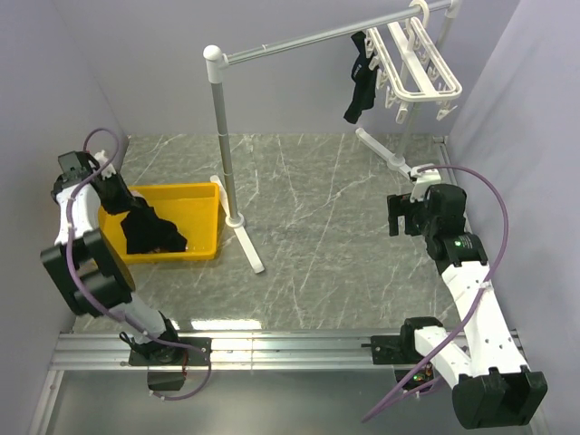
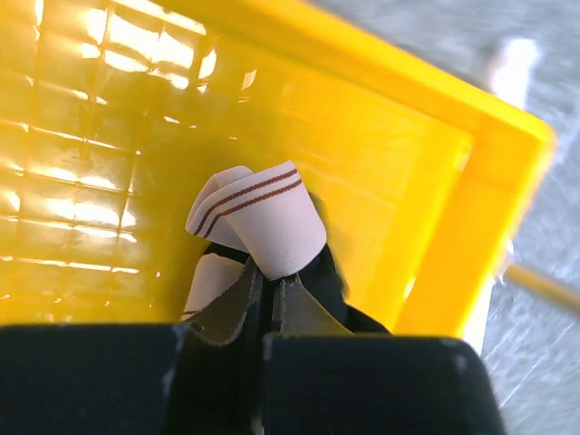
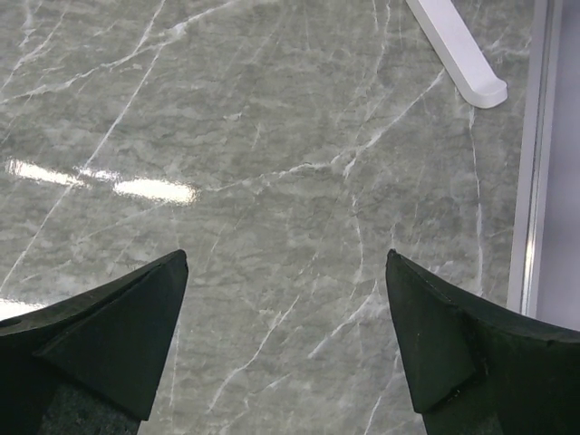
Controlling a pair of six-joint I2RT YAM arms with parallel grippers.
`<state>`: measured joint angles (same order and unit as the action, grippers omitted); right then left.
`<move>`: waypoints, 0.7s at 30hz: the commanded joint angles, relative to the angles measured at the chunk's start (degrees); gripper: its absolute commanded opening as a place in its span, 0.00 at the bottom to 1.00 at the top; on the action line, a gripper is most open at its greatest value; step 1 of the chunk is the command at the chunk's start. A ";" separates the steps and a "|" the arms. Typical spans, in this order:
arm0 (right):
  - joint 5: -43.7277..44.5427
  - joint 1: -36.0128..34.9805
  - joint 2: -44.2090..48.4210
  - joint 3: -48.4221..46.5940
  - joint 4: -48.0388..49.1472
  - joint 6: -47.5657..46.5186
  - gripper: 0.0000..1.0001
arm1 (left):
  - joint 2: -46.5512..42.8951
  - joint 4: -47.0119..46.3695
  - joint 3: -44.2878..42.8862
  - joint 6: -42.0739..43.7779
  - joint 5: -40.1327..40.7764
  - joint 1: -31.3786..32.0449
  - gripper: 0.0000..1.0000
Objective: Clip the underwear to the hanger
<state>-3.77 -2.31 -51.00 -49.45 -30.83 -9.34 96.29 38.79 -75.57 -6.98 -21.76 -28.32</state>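
Left tool point(image 2: 269, 292) tight on underwear point(image 2: 279, 225), seemingly its waistband, in yellow bin point(image 2: 439, 186); right tool point(image 3: 285, 265) wide; hanger point(image 1: 419, 65) on rail stand point(image 1: 222, 136).

Underwear point(image 1: 149, 231) in bin point(image 1: 172, 190), L side — hanger point(image 1: 426, 68) on rail point(image 1: 299, 41) far R, w/ another garment point(image 1: 361, 86) just L of it

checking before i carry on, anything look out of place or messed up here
Nothing spilled or broken. The underwear lies crumpled in the yellow bin, its white waistband folded over where the shut left tool pinches it. A small black garment dangles bunched beside the hanger.
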 commanded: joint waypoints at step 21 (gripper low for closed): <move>-4.93 0.37 -0.50 -6.71 -7.58 -5.86 0.91 | -44.51 39.53 8.32 77.03 -16.48 7.38 0.00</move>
<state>-7.92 -2.28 -51.64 -53.47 -38.02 -14.24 55.90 72.23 -68.93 58.72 -37.71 -24.71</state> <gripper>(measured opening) 0.915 0.037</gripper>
